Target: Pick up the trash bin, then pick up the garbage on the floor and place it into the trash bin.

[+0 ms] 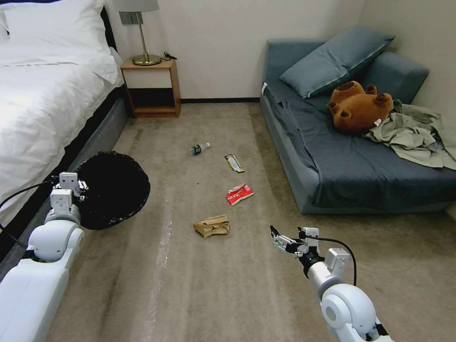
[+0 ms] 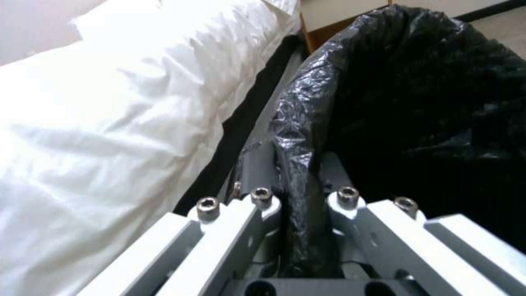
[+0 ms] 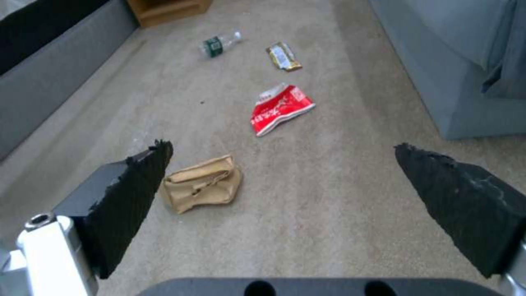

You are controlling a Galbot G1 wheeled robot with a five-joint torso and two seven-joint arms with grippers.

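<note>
The trash bin, round and lined with a glossy black bag, is at my left beside the bed. My left gripper is shut on its near rim; in the left wrist view the bag-covered rim is pinched between the fingers. The garbage lies on the carpet ahead: a tan paper bag, a red-and-white packet, a gold-brown wrapper and a clear bottle. My right gripper hovers open, right of the paper bag.
A white bed runs along the left. A wooden nightstand with a lamp stands at the back wall. The blue sofa on the right carries a brown plush toy and grey-green clothes. Carpet lies between them.
</note>
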